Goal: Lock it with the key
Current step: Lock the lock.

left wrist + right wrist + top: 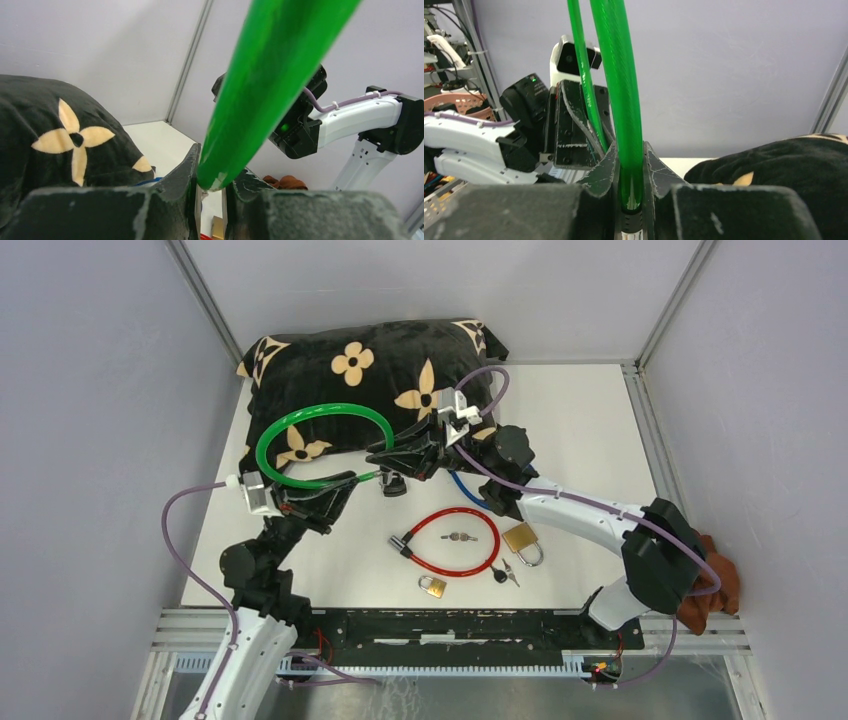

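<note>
A green cable lock [318,437] forms a loop held up over the pillow's front edge. My left gripper [345,486] is shut on one end of the cable; in the left wrist view [212,182] the green cable [270,85] ends between the fingers. My right gripper [400,453] is shut on the other end; in the right wrist view [630,180] the cable [621,100] runs up from a black and silver end piece between the fingers. A black lock head [393,483] hangs between the two grippers. Keys [458,537] lie inside a red cable lock [450,540].
A black pillow [370,370] with cream flowers lies at the back. A brass padlock [520,538], a small padlock [432,586], a black-headed key [503,575] and a blue cable [465,488] lie on the table. A brown cloth [715,585] sits at the right edge.
</note>
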You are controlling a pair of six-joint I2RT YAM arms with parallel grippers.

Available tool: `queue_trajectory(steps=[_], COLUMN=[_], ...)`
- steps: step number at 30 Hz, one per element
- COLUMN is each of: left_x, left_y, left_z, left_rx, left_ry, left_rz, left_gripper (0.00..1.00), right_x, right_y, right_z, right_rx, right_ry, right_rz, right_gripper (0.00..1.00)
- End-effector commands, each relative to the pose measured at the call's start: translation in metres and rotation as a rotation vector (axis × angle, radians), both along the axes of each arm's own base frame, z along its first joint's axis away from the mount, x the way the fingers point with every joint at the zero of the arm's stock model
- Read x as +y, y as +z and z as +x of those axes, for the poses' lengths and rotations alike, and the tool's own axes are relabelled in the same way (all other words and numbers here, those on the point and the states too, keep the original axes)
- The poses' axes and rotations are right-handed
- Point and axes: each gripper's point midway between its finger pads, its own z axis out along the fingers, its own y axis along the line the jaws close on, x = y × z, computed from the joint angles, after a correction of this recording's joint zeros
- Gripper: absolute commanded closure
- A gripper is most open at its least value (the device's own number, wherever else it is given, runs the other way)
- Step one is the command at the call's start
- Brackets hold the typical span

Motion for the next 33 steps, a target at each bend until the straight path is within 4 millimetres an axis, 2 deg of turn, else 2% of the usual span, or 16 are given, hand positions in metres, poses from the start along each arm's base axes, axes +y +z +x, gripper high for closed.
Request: queue_trajectory(steps=[1,3,4,7,8,10,13,20,24,26,27,28,30,33], left_x=[-0.001,0.001,0.002,0.0,-0.001,-0.002,-0.003,-0.005,-0.009,-0.009,-0.009,-0.009,-0.01,-0.01], left_y=[-0.005,-0.011,-0.008,0.006,0.011,0.015,0.009,0.007,-0.004,-0.005,-0.004,-0.003,-0.002,-0.002], left_z=[0.006,0.012,0.012,0.001,-0.003,-0.007,-0.005,-0.005,-0.006,-0.006,-0.007,-0.008,-0.01,-0.011], left_rx=[0.051,0.083,0.072,-0.008,-0.034,-0.047,-0.015,-0.013,0.017,0.011,0.005,-0.005,-0.028,-0.031], left_ry=[-0.013,0.008,0.013,0.0,-0.007,-0.017,-0.031,-0.038,-0.067,-0.07,-0.07,-0.071,-0.073,-0.074], left_rz=[-0.04,-0.049,-0.05,-0.021,-0.011,-0.008,-0.012,-0.002,0.006,0.007,0.01,0.016,0.034,0.035], left_gripper=[0.98,0.98,0.97,0.76,0.73,0.71,0.65,0.65,0.54,0.53,0.54,0.6,0.78,0.96], right_x=[0.016,0.019,0.019,0.02,0.021,0.019,0.017,0.017,0.019,0.021,0.021,0.022,0.022,0.023], right_y=[0.049,0.051,0.05,0.045,0.044,0.044,0.049,0.054,0.064,0.067,0.067,0.065,0.063,0.061], right_z=[-0.029,-0.033,-0.033,-0.031,-0.031,-0.03,-0.032,-0.032,-0.031,-0.031,-0.031,-0.031,-0.029,-0.03], right_rx=[-0.057,-0.056,-0.055,-0.077,-0.086,-0.092,-0.086,-0.07,-0.061,-0.056,-0.055,-0.055,-0.053,-0.041], right_ry=[0.081,0.099,0.103,0.082,0.076,0.068,0.071,0.077,0.086,0.095,0.096,0.096,0.088,0.093], right_rz=[0.13,0.138,0.132,0.089,0.078,0.073,0.094,0.118,0.143,0.146,0.145,0.141,0.128,0.124], right_gripper=[1.0,1.0,1.0,1.0,1.0,1.0,1.0,1.0,1.0,1.0,1.0,1.0,1.0,1.0])
